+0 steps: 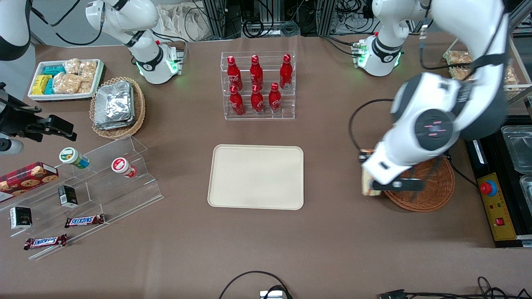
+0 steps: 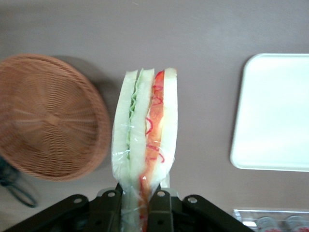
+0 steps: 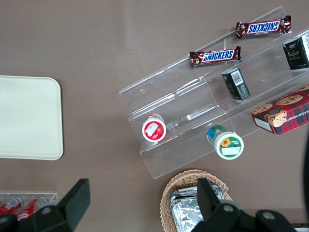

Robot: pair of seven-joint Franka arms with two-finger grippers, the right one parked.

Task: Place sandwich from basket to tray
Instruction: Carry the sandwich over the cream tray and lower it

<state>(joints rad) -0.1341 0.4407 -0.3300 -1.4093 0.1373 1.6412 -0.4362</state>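
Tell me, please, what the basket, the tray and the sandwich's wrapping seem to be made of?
Basket: woven wicker, reddish-brown, its weave visible. Tray: probably plastic, smooth matte cream. Sandwich, clamped in the gripper between basket and tray: clear glossy film, creased and glinting.

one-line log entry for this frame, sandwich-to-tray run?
phase: carry | gripper: shut on sandwich, lifted, beside basket | basket: empty | tray: empty, sandwich not yet over it

Worktop (image 1: 332,232) covered in plain brown cloth, evenly lit, no hard shadows. Aluminium frame rails (image 1: 216,18) and tangled black cables (image 1: 266,25) along the edge farthest from the front camera. Yellow control box (image 1: 496,207) with red button at the working arm's end.
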